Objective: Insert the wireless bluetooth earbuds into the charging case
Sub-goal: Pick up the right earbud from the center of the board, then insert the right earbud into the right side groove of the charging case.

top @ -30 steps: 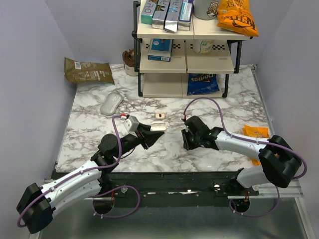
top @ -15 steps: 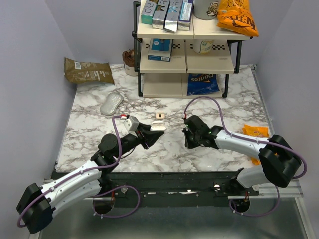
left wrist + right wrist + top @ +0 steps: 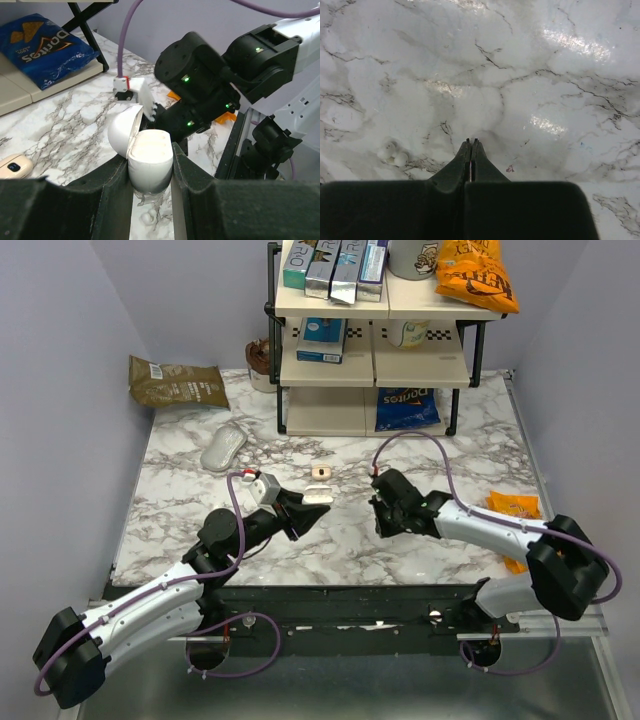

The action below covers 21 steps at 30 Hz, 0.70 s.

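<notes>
My left gripper [image 3: 308, 508] is shut on the white oval charging case [image 3: 316, 497] and holds it above the table with its lid hinged open. In the left wrist view the case [image 3: 150, 159] sits between both fingers [image 3: 195, 195]. A tiny beige earbud piece with a dark centre [image 3: 320, 472] lies on the marble just beyond the case; it also shows at the left edge of the left wrist view [image 3: 14, 166]. My right gripper [image 3: 378, 517] is shut and empty, low over bare marble, right of the case [image 3: 471, 143].
Small white rounded bits [image 3: 392, 154] lie on the marble left of the right fingertips. A clear plastic container [image 3: 224, 449] and a brown bag [image 3: 177, 382] sit at the back left. A shelf rack [image 3: 370, 390] with a blue Doritos bag [image 3: 406, 408] stands behind. An orange packet [image 3: 513, 505] lies at the right.
My right gripper has shifted slightly away from the near edge, now shut. The left gripper and the case have not moved.
</notes>
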Each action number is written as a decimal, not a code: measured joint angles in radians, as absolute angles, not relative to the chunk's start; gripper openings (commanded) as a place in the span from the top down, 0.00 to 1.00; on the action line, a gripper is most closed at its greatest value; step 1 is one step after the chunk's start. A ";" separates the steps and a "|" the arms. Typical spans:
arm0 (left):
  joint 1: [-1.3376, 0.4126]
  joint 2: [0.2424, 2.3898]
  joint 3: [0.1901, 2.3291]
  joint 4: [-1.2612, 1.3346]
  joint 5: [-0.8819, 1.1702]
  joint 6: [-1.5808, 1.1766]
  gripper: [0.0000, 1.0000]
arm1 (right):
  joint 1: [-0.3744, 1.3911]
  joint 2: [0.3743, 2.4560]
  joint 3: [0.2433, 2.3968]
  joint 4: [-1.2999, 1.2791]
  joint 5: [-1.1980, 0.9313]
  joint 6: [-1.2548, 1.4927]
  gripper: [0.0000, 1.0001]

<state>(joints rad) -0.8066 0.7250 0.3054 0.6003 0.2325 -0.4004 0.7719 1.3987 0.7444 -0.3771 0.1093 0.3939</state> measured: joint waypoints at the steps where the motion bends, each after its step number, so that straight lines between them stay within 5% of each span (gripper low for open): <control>1: -0.807 0.725 0.305 0.601 0.231 -0.401 1.00 | 0.772 1.378 0.744 -0.386 0.109 0.394 1.00; 11: -0.807 0.733 0.318 0.626 0.222 -0.397 1.00 | 0.770 0.985 0.916 -0.432 -0.060 0.334 1.00; 21: -0.754 0.841 0.484 0.677 0.430 -0.390 1.00 | 0.770 0.859 1.208 -0.566 -0.377 0.264 1.00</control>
